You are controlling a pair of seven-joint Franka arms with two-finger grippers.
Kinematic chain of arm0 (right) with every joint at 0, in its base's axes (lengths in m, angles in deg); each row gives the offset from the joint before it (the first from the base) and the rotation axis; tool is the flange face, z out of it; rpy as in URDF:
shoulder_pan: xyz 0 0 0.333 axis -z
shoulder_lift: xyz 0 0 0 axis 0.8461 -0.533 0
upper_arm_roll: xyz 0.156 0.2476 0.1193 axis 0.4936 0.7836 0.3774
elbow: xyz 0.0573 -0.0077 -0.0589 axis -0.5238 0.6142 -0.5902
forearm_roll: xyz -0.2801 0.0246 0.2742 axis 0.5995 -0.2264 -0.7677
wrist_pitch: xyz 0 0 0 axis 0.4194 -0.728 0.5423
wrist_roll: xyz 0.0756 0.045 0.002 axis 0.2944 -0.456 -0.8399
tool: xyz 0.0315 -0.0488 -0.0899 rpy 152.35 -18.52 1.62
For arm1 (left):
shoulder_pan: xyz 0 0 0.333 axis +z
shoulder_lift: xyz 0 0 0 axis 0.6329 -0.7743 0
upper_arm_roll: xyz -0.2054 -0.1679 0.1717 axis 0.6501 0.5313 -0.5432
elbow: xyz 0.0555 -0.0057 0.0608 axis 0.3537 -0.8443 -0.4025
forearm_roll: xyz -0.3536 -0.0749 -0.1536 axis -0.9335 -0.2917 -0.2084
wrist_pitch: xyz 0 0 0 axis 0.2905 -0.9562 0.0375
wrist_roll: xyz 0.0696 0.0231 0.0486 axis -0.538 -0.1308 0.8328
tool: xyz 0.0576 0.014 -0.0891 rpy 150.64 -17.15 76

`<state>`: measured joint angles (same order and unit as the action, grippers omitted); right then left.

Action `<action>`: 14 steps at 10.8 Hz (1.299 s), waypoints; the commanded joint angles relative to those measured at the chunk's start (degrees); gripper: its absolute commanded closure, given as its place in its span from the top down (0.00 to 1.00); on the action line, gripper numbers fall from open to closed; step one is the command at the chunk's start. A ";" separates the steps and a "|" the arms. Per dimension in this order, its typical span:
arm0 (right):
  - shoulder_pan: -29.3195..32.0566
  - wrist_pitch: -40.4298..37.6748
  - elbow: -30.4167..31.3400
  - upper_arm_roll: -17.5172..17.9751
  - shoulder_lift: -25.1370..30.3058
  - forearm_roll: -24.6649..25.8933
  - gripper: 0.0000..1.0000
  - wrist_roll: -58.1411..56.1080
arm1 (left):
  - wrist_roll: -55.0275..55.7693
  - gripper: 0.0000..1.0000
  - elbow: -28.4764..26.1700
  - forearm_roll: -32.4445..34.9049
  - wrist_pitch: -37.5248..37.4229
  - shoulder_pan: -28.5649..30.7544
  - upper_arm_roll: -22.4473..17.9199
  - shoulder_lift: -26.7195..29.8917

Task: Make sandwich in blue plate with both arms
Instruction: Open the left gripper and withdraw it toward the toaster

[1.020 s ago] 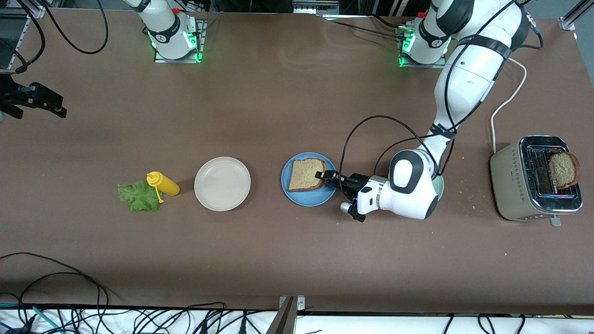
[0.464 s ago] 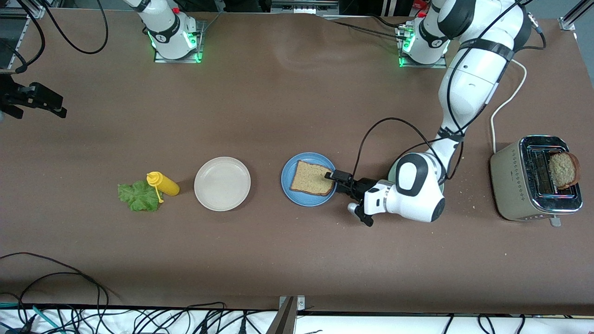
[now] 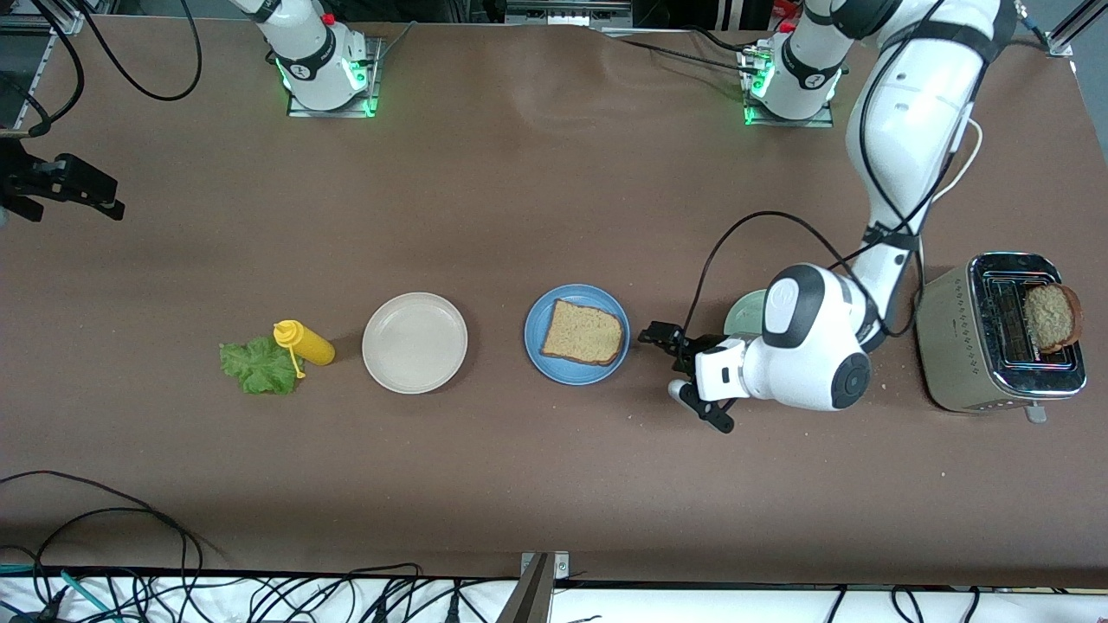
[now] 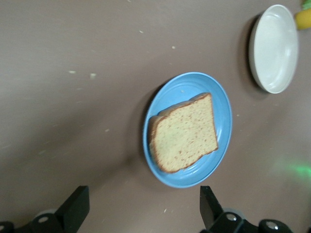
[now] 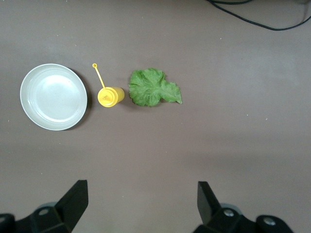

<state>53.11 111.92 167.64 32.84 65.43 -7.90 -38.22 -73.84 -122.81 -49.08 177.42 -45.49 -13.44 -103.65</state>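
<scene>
The blue plate (image 3: 545, 356) holds one brown bread slice (image 3: 582, 333) lying flat; both also show in the left wrist view, plate (image 4: 221, 145) and slice (image 4: 184, 132). My left gripper (image 3: 662, 336) is open and empty, low over the table beside the plate, toward the left arm's end; its fingers (image 4: 77, 206) stand wide apart. A second bread slice (image 3: 1052, 316) sticks out of the toaster (image 3: 952, 346). The green lettuce leaf (image 3: 257, 366) lies on the table, also in the right wrist view (image 5: 153, 87). My right gripper (image 5: 141, 196) waits open and empty high over the table by the lettuce.
A beige plate (image 3: 415, 343) stands between the blue plate and a yellow squeeze bottle (image 3: 305, 343) that lies next to the lettuce. A pale green plate (image 3: 744, 313) shows partly under the left arm. Cables run along the table's front edge.
My left gripper let go of the bread slice, which now lies flat on the blue plate. The gripper drew back off the plate toward the left arm's end. The right arm has not moved.
</scene>
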 commanded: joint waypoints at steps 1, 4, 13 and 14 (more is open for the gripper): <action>0.20 -0.38 -1.10 -0.10 -0.24 -1.11 1.00 0.35 | 11.18 1.00 -1.72 16.82 -4.33 -0.45 -0.26 10.57; 0.20 -0.38 -1.01 -0.01 -0.42 -1.02 1.00 0.35 | 14.98 1.00 -1.55 29.65 -14.67 -0.54 -0.09 18.57; 0.20 -0.56 -1.01 -1.33 -0.68 -0.66 1.00 0.26 | 19.29 1.00 -12.32 28.29 -23.07 7.63 -0.96 41.95; 0.20 -0.56 -0.93 -1.59 -1.64 -0.67 1.00 0.35 | 19.20 1.00 -14.97 28.12 -21.93 8.68 -0.96 43.63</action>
<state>53.15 111.81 167.62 31.84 65.07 -7.92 -38.23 -54.57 -127.71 -20.21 152.63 -38.79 -14.40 -68.40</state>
